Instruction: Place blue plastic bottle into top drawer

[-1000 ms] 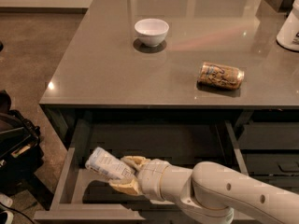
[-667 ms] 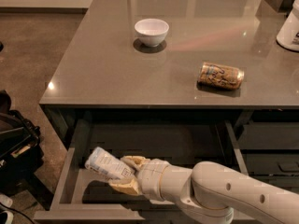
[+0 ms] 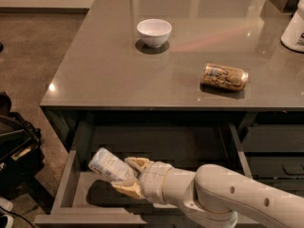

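The blue plastic bottle (image 3: 110, 166), clear with a pale blue-white label, lies tilted in my gripper (image 3: 127, 175) inside the open top drawer (image 3: 156, 146). The gripper's tan fingers (image 3: 135, 164) are opening around the bottle's lower end. The bottle hangs a little above the drawer's grey floor at its left side and casts a shadow there. My white arm (image 3: 223, 198) reaches in from the lower right and hides the drawer's front right part.
A gold-orange drink can (image 3: 224, 77) lies on its side on the grey counter (image 3: 109, 75). A white bowl (image 3: 154, 32) stands at the back. A white container (image 3: 294, 27) is at the right edge. Dark equipment (image 3: 14, 151) sits on the floor at left.
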You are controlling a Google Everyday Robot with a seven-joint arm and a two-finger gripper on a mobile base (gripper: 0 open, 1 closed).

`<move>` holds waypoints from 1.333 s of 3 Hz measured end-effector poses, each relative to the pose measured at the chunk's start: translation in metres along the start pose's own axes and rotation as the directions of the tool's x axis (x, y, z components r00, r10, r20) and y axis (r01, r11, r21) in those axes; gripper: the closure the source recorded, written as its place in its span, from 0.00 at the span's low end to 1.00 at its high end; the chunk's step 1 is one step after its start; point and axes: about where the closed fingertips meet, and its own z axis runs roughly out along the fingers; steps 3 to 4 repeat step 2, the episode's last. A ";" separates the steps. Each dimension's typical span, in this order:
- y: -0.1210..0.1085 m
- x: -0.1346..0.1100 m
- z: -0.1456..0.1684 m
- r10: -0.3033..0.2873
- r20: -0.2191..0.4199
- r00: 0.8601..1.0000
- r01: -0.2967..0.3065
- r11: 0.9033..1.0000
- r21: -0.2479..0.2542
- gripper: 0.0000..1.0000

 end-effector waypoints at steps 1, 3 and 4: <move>0.000 0.000 0.000 0.000 0.000 1.000 0.000 1.000 0.000 0.00; 0.000 0.000 0.000 0.000 0.000 1.000 0.000 1.000 0.000 0.00; 0.000 0.000 0.000 0.000 0.000 1.000 0.000 1.000 0.000 0.00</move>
